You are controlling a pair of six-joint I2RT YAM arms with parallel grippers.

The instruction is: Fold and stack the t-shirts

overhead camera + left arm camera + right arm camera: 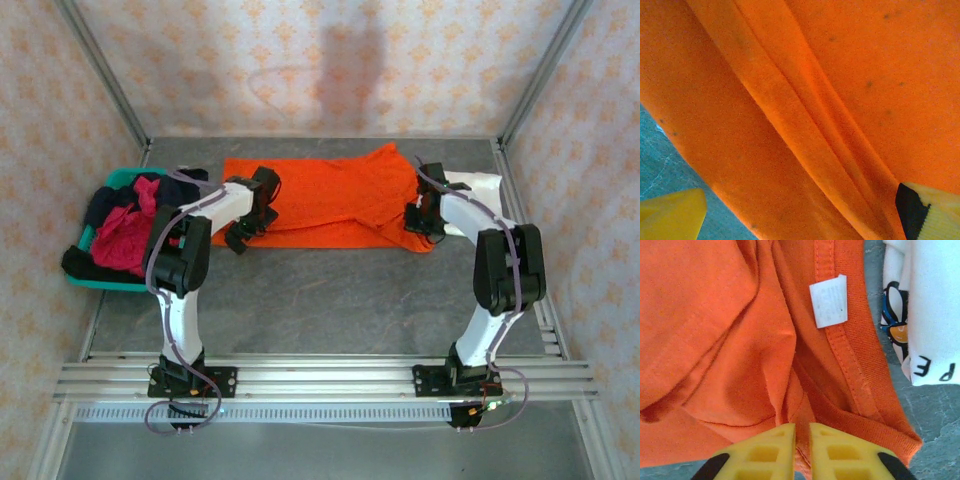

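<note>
The grey, stone-patterned table (330,300) carries three things directly. An orange t-shirt (330,200) lies spread flat across its far middle, collar end to the right, with long creases running through the cloth. A folded white t-shirt (478,185) with a printed front lies just beside that collar, at the far right. A teal plastic basket (118,177) sits at the left edge.

Two matching robot arms, the left arm (185,255) and the right arm (505,270). Each has white rounded shells joined by chunky black joint housings and stands on a black base. Thin purple cables loop along each arm and trail from the bases. The left gripper (802,200) has smooth yellow plastic fingers (670,215), one with a black patch. The right gripper (801,430) has yellow fingers (837,455) moulded with hollow square pockets, black at the outer edges.
</note>
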